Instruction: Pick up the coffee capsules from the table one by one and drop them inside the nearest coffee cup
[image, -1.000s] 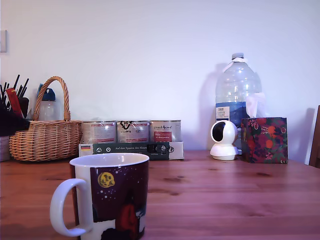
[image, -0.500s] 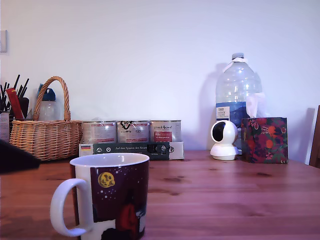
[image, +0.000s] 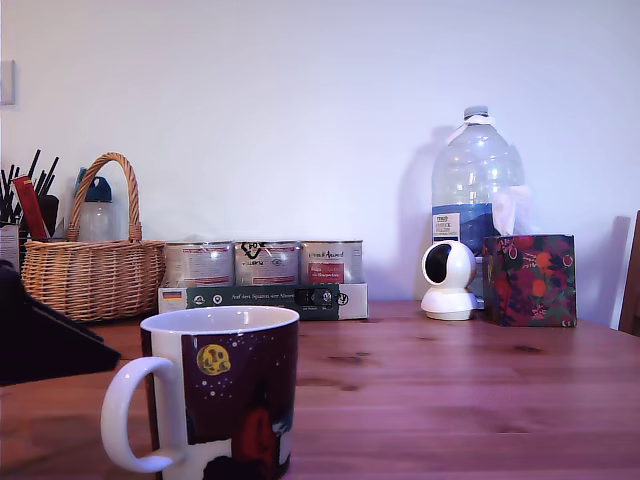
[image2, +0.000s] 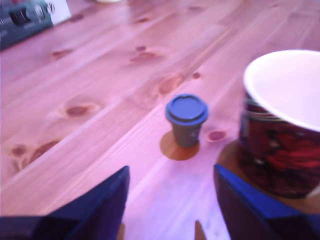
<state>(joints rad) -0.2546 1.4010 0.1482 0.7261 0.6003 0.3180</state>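
1. The gripper is about half open and holds nothing: its two dark fingers stand well apart in the wrist view, with bare table between them. That spread suits an approach, since the gap is broader than the miniature cup ahead.

2. A single miniature takeaway coffee cup stands upright on the table, its lid on top. It looks dark with a bluish top in the tinted wrist view, so its true colour cannot be told. It lies ahead of the fingers, roughly in line with the gap and not touched by either.

3. The large coffee cup stands just beside the miniature one, apart from it, mouth up and apparently empty as far as the interior shows. Being so near, it is the natural drop target.

4. In the exterior view the cup sits at the near edge of the table toward the exterior view's left, handle to the left. The miniature cup is not visible there; it is probably hidden behind the cup.

5. Compared with the frames of a second and half a second ago, the dark bulk of the arm at the exterior view's left edge has grown larger and reached further in toward the cup. Nothing else on the table has shifted.
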